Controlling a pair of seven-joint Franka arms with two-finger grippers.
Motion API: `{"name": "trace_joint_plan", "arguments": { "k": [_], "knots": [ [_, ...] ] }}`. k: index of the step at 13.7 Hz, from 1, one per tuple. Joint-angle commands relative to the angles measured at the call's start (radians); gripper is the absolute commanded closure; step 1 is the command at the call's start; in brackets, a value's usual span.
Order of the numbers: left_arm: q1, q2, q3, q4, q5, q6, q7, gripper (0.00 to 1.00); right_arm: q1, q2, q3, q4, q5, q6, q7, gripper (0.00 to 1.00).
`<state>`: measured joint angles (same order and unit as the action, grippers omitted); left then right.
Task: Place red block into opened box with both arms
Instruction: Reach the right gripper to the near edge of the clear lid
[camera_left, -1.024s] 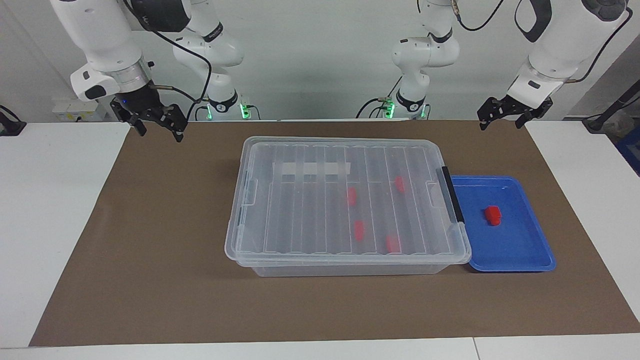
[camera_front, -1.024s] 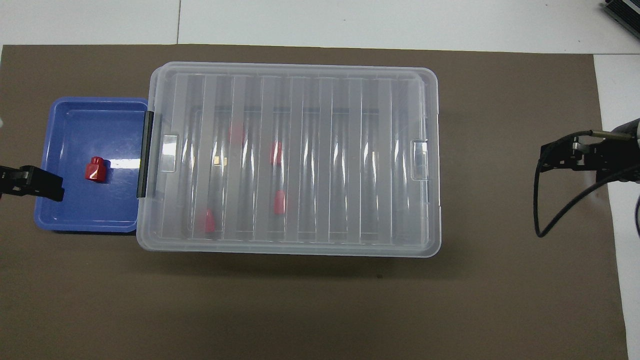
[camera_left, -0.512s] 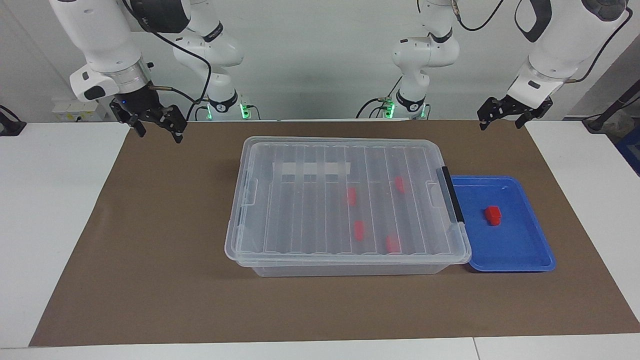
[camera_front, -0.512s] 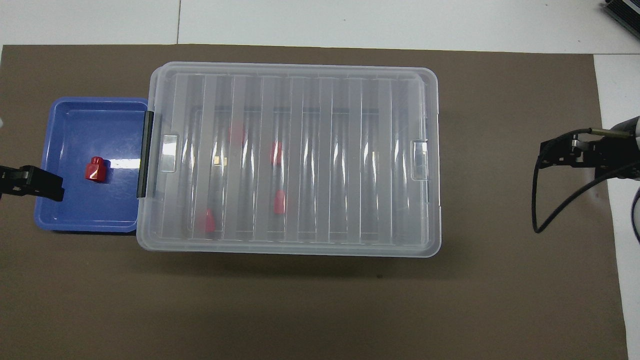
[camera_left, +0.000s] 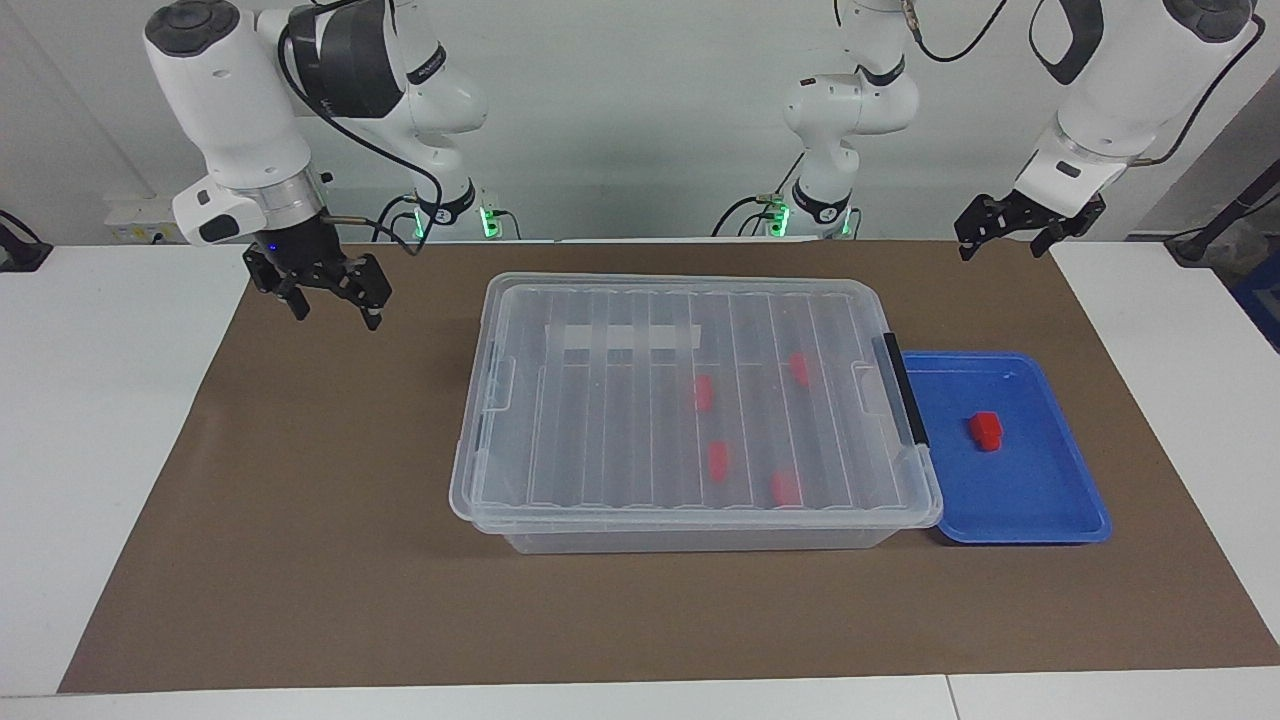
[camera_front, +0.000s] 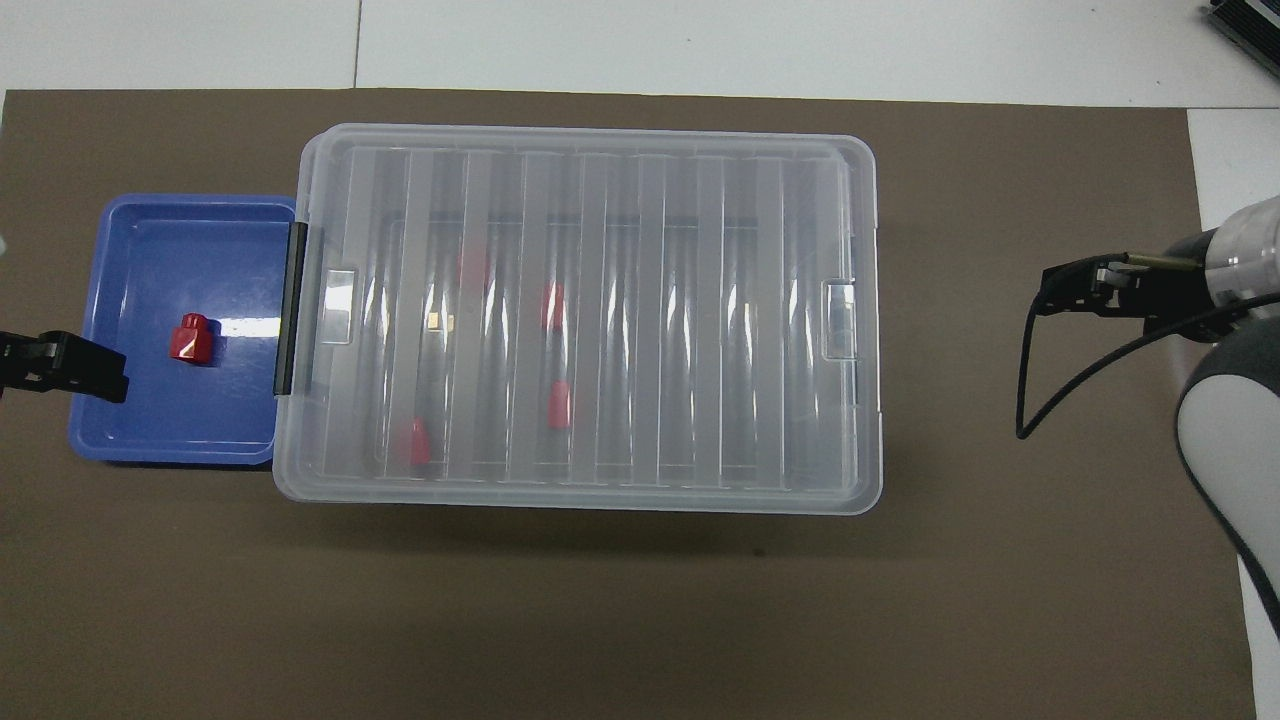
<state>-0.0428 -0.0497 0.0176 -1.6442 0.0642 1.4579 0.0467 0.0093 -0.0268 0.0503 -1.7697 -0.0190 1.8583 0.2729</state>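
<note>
1. The red block (camera_left: 985, 430) sits in the blue tray (camera_left: 1040, 500), just beside the box (camera_left: 690, 400) at the left arm's end of the table. In the overhead view its narrower stepped end points away from the robots.
2. The box is clear plastic, its ribbed lid (camera_front: 590, 320) closed, with a black latch (camera_left: 903, 400) facing the tray; its long axis runs from one arm's end to the other.
3. Four more red blocks (camera_left: 703, 393) show blurred through the lid.
4. The facing view shows a whitish label strip (camera_left: 622, 338); the overhead view does not.
5. The right gripper (camera_left: 335, 305) hangs over the brown mat (camera_left: 300, 500), fingers spread, empty.
6. The left gripper (camera_left: 1000, 240) hangs near the tray's outer edge, open, empty.
</note>
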Motion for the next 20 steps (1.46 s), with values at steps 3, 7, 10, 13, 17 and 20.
{"name": "trace_joint_plan", "arguments": {
  "k": [3,7,10,13,17,20],
  "knots": [
    [0.014,-0.033,-0.01,-0.04,0.008,0.019,-0.007,0.0,0.106,-0.001,0.008,-0.109,0.005,0.166,0.144,0.1],
    [0.014,-0.033,-0.01,-0.04,0.008,0.019,-0.007,0.0,0.166,-0.004,0.009,-0.197,0.004,0.225,0.172,0.02],
    [0.014,-0.033,-0.01,-0.042,0.008,0.019,-0.005,0.0,0.182,-0.019,0.009,-0.241,0.002,0.229,0.158,0.01],
    [0.014,-0.033,-0.01,-0.04,0.008,0.019,-0.005,0.0,0.176,-0.044,0.008,-0.293,-0.001,0.229,0.105,0.01],
    [0.014,-0.033,-0.01,-0.04,0.008,0.019,-0.007,0.0,0.16,-0.053,0.006,-0.317,-0.001,0.228,0.022,0.0],
    [0.014,-0.033,-0.01,-0.04,0.008,0.019,-0.007,0.0,0.114,-0.054,0.006,-0.323,-0.001,0.217,-0.075,0.0]
  ]
}}
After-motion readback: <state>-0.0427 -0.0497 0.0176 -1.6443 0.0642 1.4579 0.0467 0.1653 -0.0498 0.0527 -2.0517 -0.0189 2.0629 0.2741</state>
